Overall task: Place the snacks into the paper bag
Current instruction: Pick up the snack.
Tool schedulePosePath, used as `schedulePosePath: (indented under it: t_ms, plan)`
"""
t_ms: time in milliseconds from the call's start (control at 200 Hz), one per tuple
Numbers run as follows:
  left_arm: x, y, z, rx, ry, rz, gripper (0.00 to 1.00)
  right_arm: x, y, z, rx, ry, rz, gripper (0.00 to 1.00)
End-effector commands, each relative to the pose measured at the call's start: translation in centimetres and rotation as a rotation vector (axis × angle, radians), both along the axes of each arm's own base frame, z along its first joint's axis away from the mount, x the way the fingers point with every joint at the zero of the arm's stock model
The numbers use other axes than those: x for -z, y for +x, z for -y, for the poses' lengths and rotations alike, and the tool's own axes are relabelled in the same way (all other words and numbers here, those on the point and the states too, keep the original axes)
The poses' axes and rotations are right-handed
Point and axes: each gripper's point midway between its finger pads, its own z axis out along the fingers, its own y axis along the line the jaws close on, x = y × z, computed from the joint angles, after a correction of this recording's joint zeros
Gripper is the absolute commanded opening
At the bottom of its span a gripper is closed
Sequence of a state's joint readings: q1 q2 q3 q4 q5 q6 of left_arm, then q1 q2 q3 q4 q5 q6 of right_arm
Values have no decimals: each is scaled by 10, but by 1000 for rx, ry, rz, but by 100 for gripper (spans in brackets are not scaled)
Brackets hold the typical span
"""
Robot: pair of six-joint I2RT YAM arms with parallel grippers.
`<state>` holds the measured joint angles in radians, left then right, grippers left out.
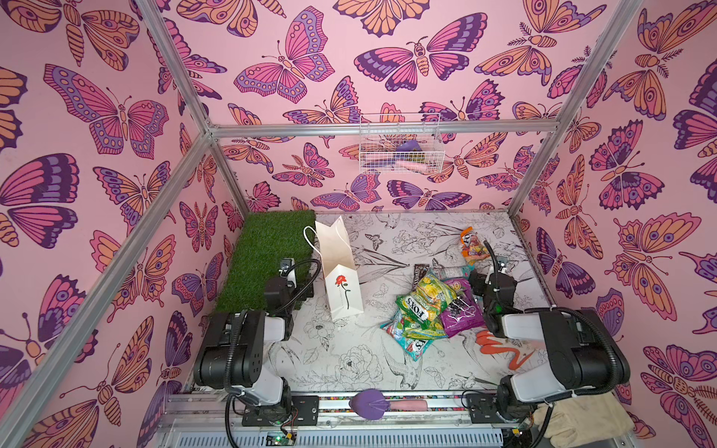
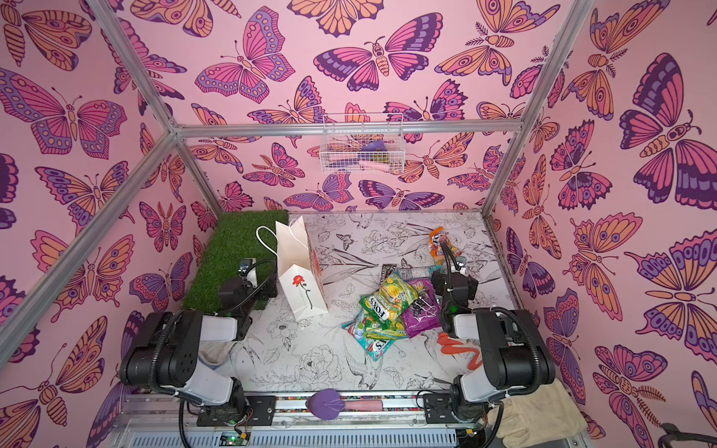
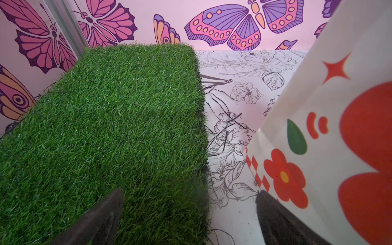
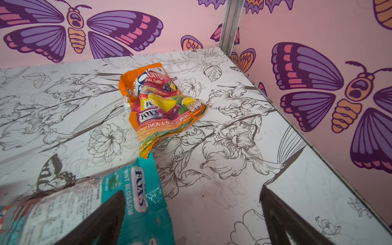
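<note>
Snacks (image 1: 430,310) lay heaped on the counter (image 1: 349,360) near the right claw (image 4: 191,191), well apart from the paper bag (image 1: 341,271), which stood upright beside the left claw (image 3: 189,192). Both claws gaped wide and held nothing. Those glossy, overlapping packets might slip or drag neighbours along, I reckoned, and a nudge could topple the bag (tall, narrow-footed). An orange packet (image 4: 163,106) read "FOX'S" and "LEMON & BLACKCURRANT"; a teal packet (image 4: 127,207) read "MINT BLOSSOM".
</note>
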<state>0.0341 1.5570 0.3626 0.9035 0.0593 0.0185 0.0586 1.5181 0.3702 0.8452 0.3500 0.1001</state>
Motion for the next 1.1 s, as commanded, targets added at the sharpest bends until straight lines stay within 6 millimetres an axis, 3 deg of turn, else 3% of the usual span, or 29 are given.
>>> schedulePosePath:
  t_ms: [0,501,666,686,776,806,861,996,1011,1097]
  plan:
    - [-7,3,-1,-7,2,19,99,-10,4,-2,-12,1,28,99]
    - [-7,2,-4,-24,4,20,99,-9,4,-3,-13,2,27,99]
    - [-28,-3,-10,-73,15,90,99,-12,-2,7,48,9,48,99]
    - [-18,-12,-9,-73,23,63,99,-13,-2,8,51,10,53,99]
    - [-25,-18,-12,-116,46,34,99,-15,-3,6,38,6,67,99]
    - [-39,-10,-14,-142,41,40,99,-16,-4,4,22,7,71,99]
    - [-35,-12,-21,-186,37,-46,99,-19,-5,0,-3,5,69,99]
    - [-39,-18,-26,-244,63,-157,99,-40,-9,-3,-27,-8,107,99]
    - [-52,-19,-26,-257,62,-123,99,-43,-9,-3,-25,-8,106,99]
    - [-73,-26,-23,-280,37,-64,99,-64,-12,-3,-24,4,88,99]
